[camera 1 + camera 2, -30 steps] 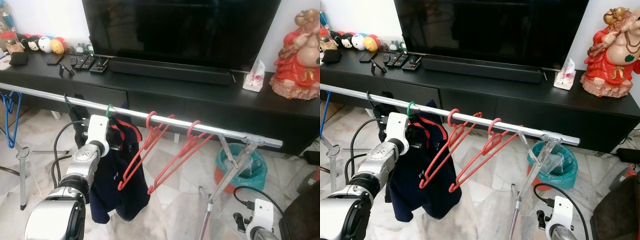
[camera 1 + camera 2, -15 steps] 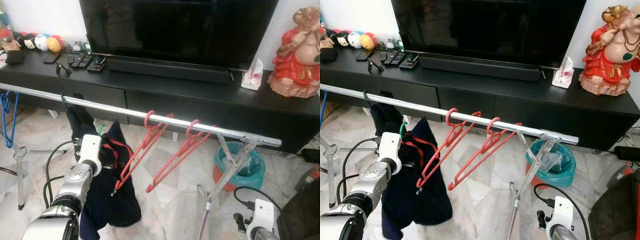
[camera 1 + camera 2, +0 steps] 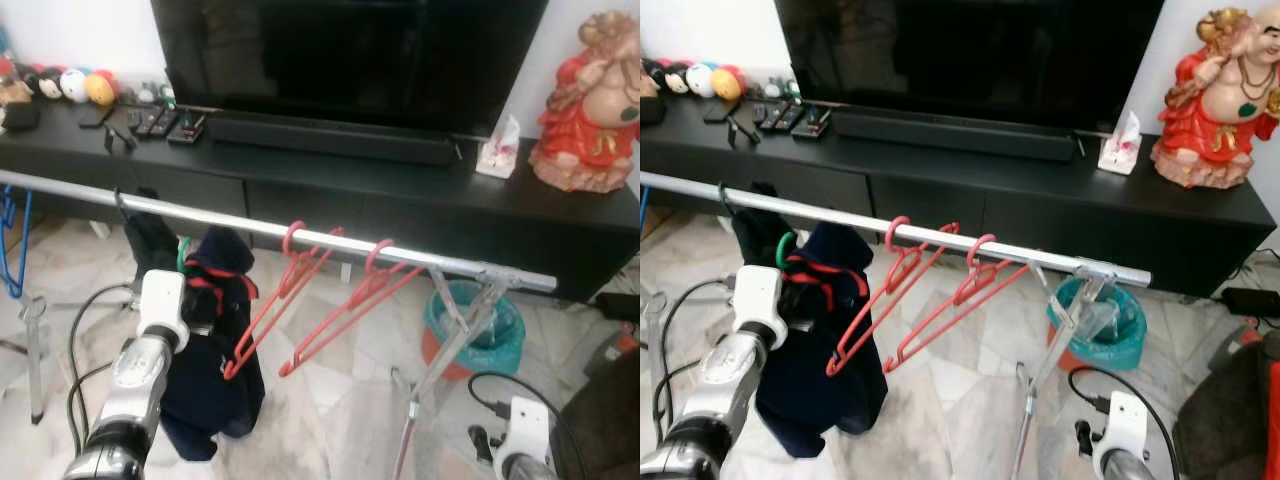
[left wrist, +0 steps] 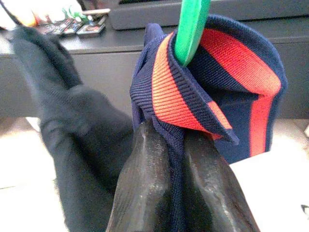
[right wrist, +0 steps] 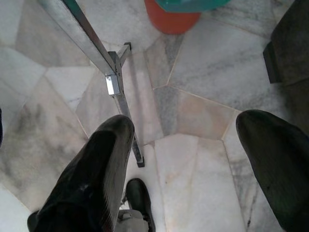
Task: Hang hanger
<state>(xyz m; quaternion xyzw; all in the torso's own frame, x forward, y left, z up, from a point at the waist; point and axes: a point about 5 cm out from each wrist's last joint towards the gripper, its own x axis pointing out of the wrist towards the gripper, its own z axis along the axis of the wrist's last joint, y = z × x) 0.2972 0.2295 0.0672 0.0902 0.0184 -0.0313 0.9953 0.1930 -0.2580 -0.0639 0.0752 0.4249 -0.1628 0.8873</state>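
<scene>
Left gripper point(image 4: 176, 164) is clamped on the navy shirt point(image 3: 215, 340) at its red-striped collar point(image 4: 212, 72), fingers point(image 4: 145, 183) pressed together on the cloth — the green hanger point(image 4: 190, 26) rises through the collar just beyond the fingertips. Hanger and shirt sit below the silver rail point(image 3: 330, 238), its hook not on it. Beside the gripper a dark garment point(image 3: 150, 240) hangs from the rail; further along, two red hangers point(image 3: 300, 290) hang tilted. Right gripper point(image 5: 193, 159) is spread wide over the marble floor point(image 5: 193, 96), holding nothing — near it, an orange-red bin point(image 3: 478, 325) with a teal liner. No writing is legible.
</scene>
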